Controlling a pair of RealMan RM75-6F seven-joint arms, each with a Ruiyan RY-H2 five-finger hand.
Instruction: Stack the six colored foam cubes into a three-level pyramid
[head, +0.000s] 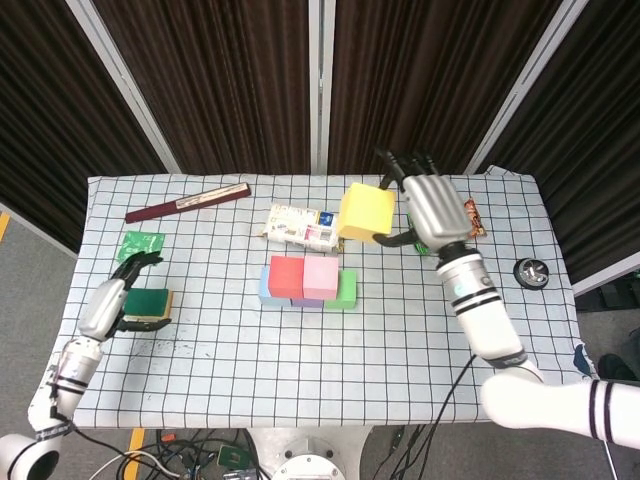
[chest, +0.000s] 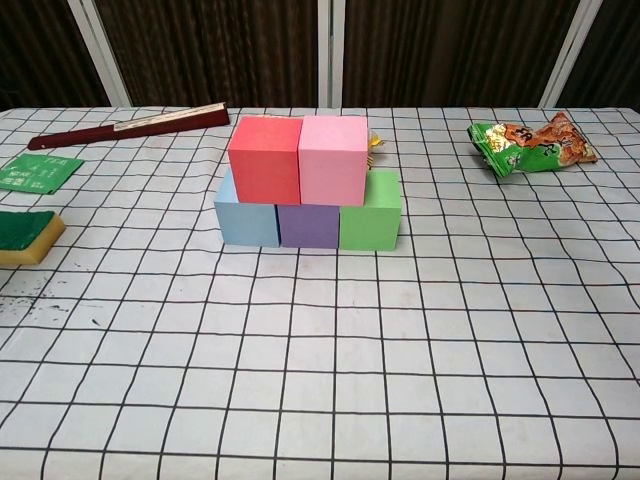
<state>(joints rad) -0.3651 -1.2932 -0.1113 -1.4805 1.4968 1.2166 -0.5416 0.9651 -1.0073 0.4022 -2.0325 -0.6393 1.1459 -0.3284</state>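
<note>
My right hand (head: 430, 208) grips the yellow cube (head: 366, 211) high above the table, up and to the right of the stack; neither shows in the chest view. On the table stand a blue cube (chest: 247, 218), a purple cube (chest: 308, 225) and a green cube (chest: 371, 211) in a row. A red cube (chest: 264, 160) and a pink cube (chest: 333, 160) sit on top of them. My left hand (head: 112, 302) hovers at the table's left edge beside the sponge, fingers apart, holding nothing.
A green and yellow sponge (head: 150, 302) lies by the left hand. A green packet (head: 141, 246) and a dark red stick (head: 187, 202) lie at the back left. A white packet (head: 297, 225) lies behind the stack, a snack bag (chest: 530, 143) to the right.
</note>
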